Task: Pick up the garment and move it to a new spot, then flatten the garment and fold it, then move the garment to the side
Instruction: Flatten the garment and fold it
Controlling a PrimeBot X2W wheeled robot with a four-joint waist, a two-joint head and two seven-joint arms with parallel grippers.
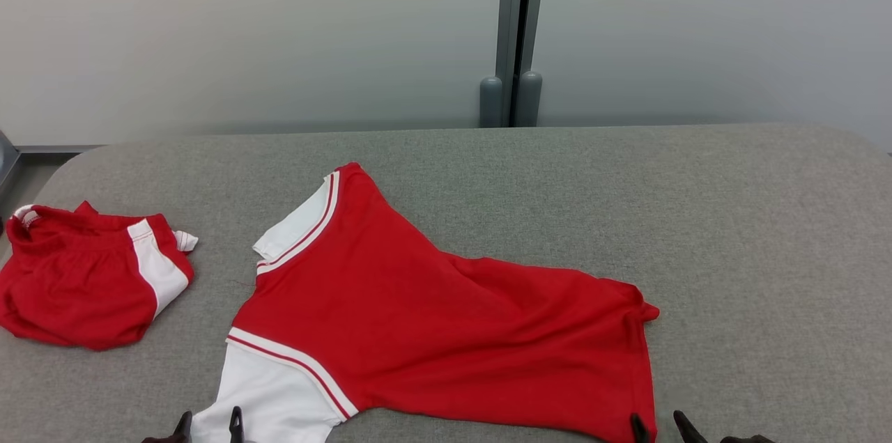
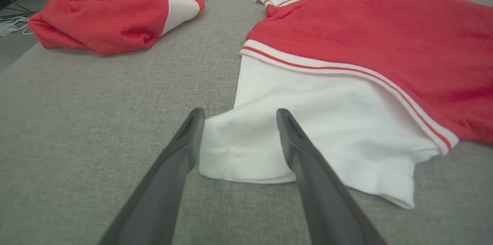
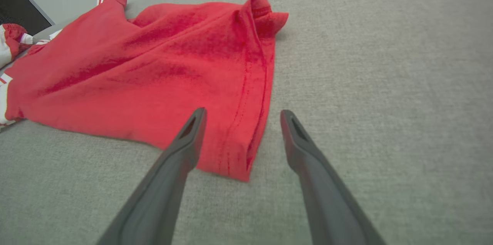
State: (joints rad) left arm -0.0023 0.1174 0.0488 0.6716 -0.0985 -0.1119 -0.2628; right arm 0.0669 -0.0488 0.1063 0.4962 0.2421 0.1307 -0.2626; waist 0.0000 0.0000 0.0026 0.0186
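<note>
Sprawling red garment, grey fabric table, pale wall.

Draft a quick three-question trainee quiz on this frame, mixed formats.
1. True or false: the left tool is shut on the white sleeve.
2. Which part of the red shirt lies between the right tool's fingers? A) collar B) hem corner C) sleeve
3. Fill in: in the head view, the bunched red shorts lie to the shirt's ___.
Key: 1 false, the left tool is open, with the sleeve's edge between its fingers; 2 B; 3 left.
</note>
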